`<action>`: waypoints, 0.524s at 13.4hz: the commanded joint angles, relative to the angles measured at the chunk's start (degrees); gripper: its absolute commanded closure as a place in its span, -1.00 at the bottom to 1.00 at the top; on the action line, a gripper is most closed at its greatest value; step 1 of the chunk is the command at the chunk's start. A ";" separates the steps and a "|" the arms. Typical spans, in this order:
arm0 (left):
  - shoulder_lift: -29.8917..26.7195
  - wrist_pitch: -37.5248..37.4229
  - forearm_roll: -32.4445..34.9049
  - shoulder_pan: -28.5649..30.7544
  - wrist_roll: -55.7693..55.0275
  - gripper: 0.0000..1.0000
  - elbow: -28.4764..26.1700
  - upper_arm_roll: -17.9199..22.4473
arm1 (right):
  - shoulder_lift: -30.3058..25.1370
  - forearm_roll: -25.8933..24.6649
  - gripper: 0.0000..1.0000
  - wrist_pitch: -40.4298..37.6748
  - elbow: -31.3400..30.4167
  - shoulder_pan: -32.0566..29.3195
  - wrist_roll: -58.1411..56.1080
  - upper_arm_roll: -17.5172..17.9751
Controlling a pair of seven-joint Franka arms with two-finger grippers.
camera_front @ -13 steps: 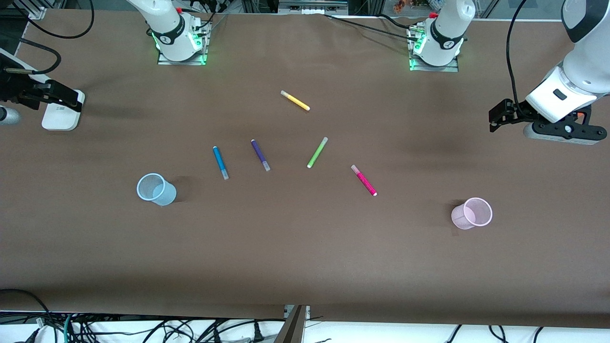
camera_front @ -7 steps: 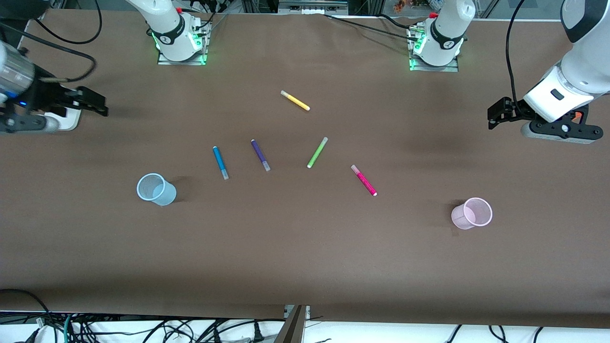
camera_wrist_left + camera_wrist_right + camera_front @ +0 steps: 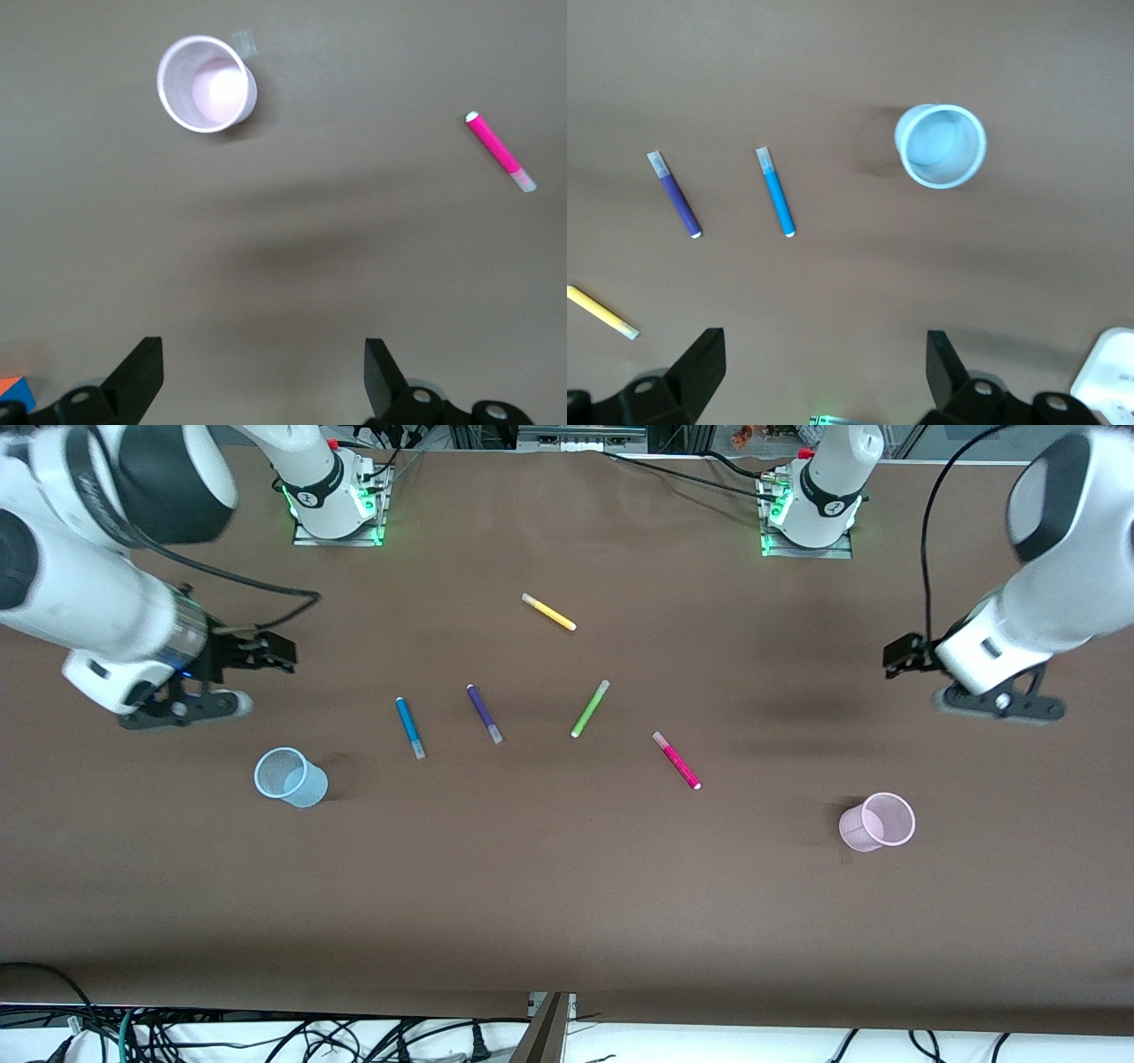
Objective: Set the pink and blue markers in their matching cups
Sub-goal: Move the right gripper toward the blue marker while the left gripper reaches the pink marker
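Note:
The sky-blue marker (image 3: pixel 409 727) and the pink marker (image 3: pixel 677 760) lie flat on the brown table. The pale blue cup (image 3: pixel 290 777) stands upright toward the right arm's end, and the pale pink cup (image 3: pixel 877 821) toward the left arm's end. My right gripper (image 3: pixel 276 651) is open and empty over bare table. Its wrist view shows the blue marker (image 3: pixel 776 192) and blue cup (image 3: pixel 941 146) past the gripper (image 3: pixel 824 367). My left gripper (image 3: pixel 897 657) is open and empty over bare table. Its wrist view shows the pink cup (image 3: pixel 205 84) and pink marker (image 3: pixel 500 152) past the gripper (image 3: pixel 263 372).
A dark purple marker (image 3: pixel 485 713) and a lime-green marker (image 3: pixel 590 708) lie between the blue and pink markers. A yellow marker (image 3: pixel 548 612) lies farther from the front camera. A white block (image 3: pixel 1107 376) shows at the edge of the right wrist view.
The right arm has swung in from the table's edge, its gripper now closer to the blue marker. The left gripper has moved a little inward. Markers and cups have not moved.

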 commanded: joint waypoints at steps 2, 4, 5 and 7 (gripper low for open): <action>7.62 -0.72 -2.79 -0.94 -9.84 -1.00 4.28 -1.17 | 6.12 0.61 -1.00 1.71 1.18 2.95 -0.41 -0.28; 10.26 1.72 -6.56 -2.08 -20.03 -1.00 4.28 -2.14 | 8.85 0.70 -1.00 4.25 0.92 3.57 -0.50 -0.20; 11.84 3.22 -7.27 -3.48 -24.95 -1.00 4.28 -2.31 | 10.43 0.79 -1.00 5.31 0.92 4.35 -0.50 -0.20; 15.36 5.94 -7.55 -7.78 -33.23 -1.00 4.19 -2.32 | 12.89 1.23 -1.00 7.94 0.39 6.37 -0.32 -0.28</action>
